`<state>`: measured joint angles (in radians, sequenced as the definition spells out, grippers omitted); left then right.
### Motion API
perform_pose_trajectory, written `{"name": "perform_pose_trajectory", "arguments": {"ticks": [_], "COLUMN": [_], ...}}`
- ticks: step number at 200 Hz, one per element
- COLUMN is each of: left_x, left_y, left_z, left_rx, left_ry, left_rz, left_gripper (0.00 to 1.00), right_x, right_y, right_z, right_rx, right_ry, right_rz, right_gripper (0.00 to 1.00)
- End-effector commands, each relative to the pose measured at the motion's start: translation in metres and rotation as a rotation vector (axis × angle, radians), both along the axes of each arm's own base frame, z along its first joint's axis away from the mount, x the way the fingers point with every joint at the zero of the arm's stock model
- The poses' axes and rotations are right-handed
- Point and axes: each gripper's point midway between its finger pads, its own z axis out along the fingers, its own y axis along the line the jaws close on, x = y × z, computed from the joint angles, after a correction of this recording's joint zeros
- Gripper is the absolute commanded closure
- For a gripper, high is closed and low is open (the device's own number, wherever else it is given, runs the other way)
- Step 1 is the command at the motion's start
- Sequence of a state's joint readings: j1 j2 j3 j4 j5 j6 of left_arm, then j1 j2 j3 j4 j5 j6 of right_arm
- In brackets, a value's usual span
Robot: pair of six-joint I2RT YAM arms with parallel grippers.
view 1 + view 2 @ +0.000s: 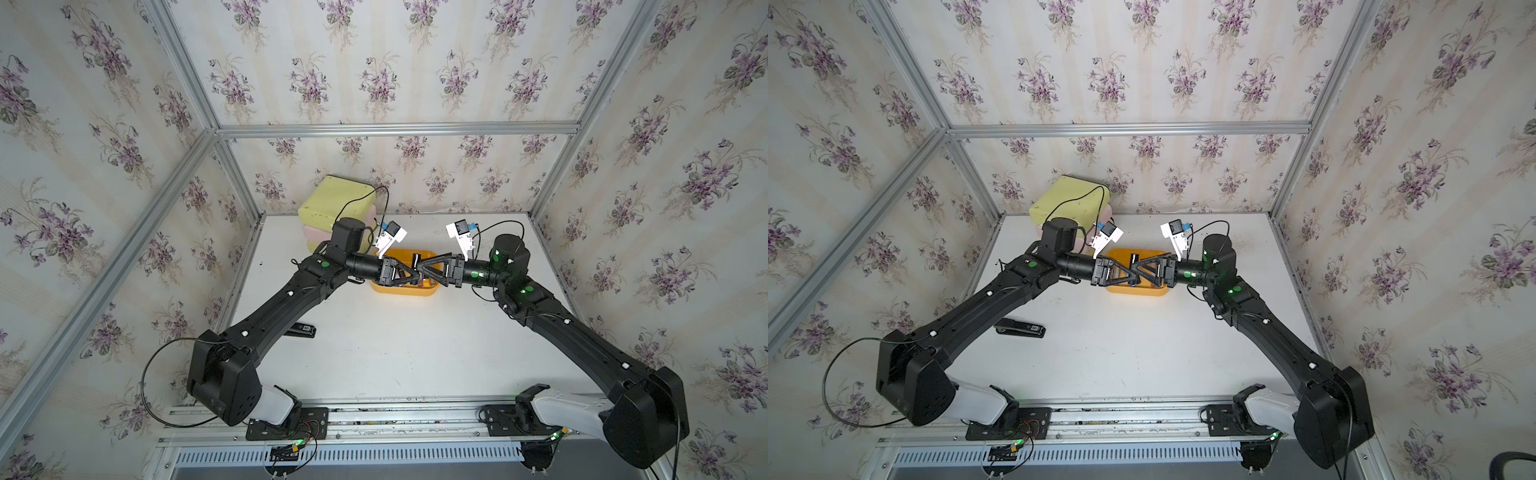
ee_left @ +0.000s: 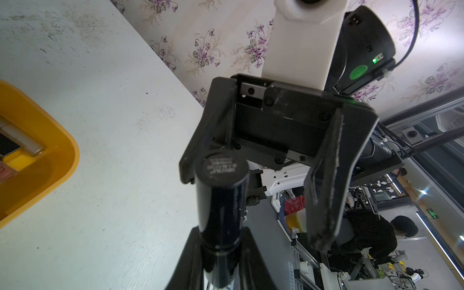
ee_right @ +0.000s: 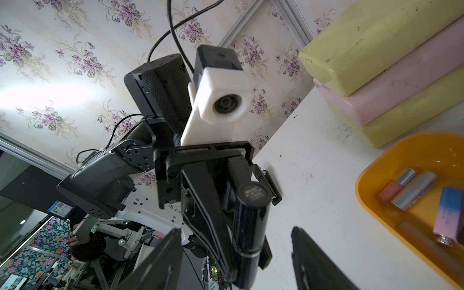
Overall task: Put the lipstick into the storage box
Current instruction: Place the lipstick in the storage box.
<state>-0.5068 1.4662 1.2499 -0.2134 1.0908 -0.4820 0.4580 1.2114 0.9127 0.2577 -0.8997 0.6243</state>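
Above the orange storage box (image 1: pixel 405 291), the left gripper (image 1: pixel 415 270) clamps a black lipstick (image 1: pixel 416 260); the right gripper (image 1: pixel 419 270), parted at three o'clock, could knock it loose.

Both top views are evenly and softly lit, seemingly from overhead, and the white counter (image 1: pixel 395 345) carries only faint shadows under the arms. Straight frame rails splay outward toward the edges, a wide-lens perspective. In the left wrist view the black lipstick (image 2: pixel 221 213) sits very close and reads soft, its cap lettering smeared; a bright streak of glare flares at the far edge by the background room. In the right wrist view a pale wash of light blows out the wallpaper (image 3: pixel 50 95), while the storage box (image 3: pixel 406 155) glows with reflected sheen.
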Motion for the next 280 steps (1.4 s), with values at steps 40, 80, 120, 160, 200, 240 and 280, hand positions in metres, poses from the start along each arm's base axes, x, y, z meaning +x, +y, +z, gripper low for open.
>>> {"name": "perform_pose_trajectory", "arguments": {"ticks": [40, 80, 120, 160, 200, 240, 280], "left_x": [0.0, -0.003, -0.004, -0.004, -0.005, -0.003, 0.002], "left_y": [-0.005, -0.007, -0.008, -0.009, -0.009, -0.006, 0.005], "left_z": [0.011, 0.013, 0.012, 0.009, 0.01, 0.013, 0.019], "left_rx": [-0.023, -0.023, -0.022, -0.019, -0.019, 0.004, 0.048], "left_ry": [-0.039, -0.043, -0.041, -0.038, -0.045, -0.076, -0.147], "left_rz": [-0.009, -0.016, -0.023, -0.027, -0.028, -0.004, 0.056], "left_gripper": [0.82, 0.82, 0.82, 0.81, 0.73, 0.33, 0.0], "right_x": [0.004, 0.005, 0.007, 0.007, 0.007, 0.01, 0.024], "right_y": [0.002, 0.005, 0.006, 0.007, 0.006, 0.004, 0.0], "right_z": [0.009, 0.006, 0.006, 0.006, 0.006, 0.006, -0.003], "right_rx": [0.021, 0.017, 0.018, 0.019, 0.015, 0.003, -0.057], "right_ry": [-0.035, -0.026, -0.027, -0.027, -0.029, -0.031, 0.002], "right_rz": [-0.006, -0.001, -0.008, -0.006, -0.016, -0.048, -0.12], "right_gripper": [0.46, 0.48, 0.57, 0.69, 0.75, 0.76, 0.77]}}
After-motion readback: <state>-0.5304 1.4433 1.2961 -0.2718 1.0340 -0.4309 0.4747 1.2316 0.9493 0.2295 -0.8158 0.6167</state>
